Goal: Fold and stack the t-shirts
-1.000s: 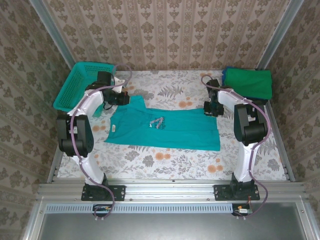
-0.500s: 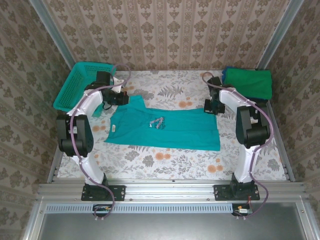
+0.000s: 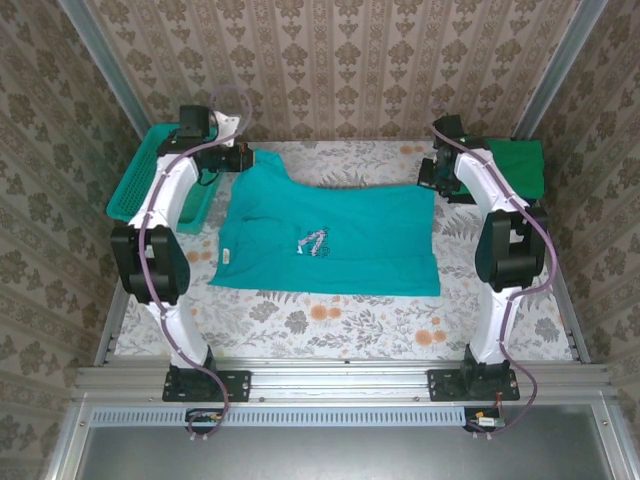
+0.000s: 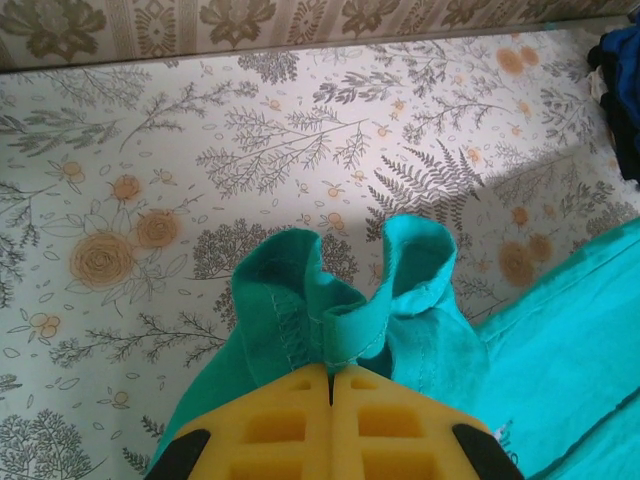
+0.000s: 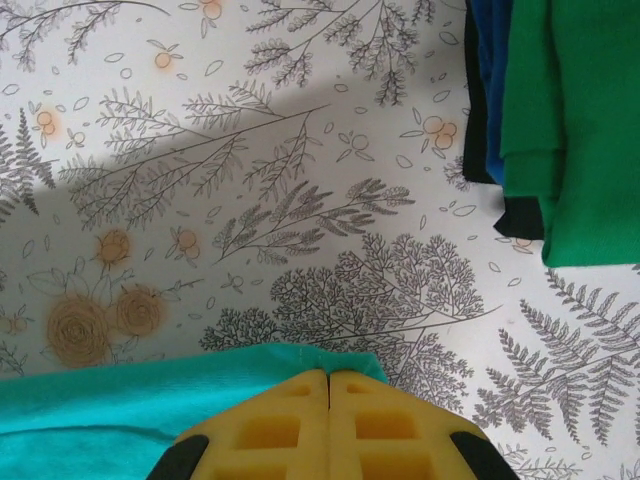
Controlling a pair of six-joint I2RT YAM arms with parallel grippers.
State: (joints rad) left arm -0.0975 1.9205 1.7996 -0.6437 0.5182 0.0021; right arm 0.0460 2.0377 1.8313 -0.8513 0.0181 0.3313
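Note:
A teal t-shirt (image 3: 340, 235) with a small print on its chest lies spread on the flowered table, its far edge lifted. My left gripper (image 3: 245, 158) is shut on a bunched far-left corner of the teal cloth (image 4: 340, 320), held above the table. My right gripper (image 3: 430, 175) is shut on the shirt's far-right corner (image 5: 300, 358). A stack of folded t-shirts (image 3: 520, 165), green on top with blue and black beneath (image 5: 575, 120), sits at the far right corner of the table.
A teal mesh basket (image 3: 140, 185) stands at the far left, beside my left arm. Patterned walls close in the table at the back and sides. The flowered tablecloth (image 3: 330, 320) shows bare in front of the shirt.
Both grippers have moved toward the back wall and upward, pulling the shirt's far edge with them. The shirt now spreads wider front to back. The right jaws closed on the corner.

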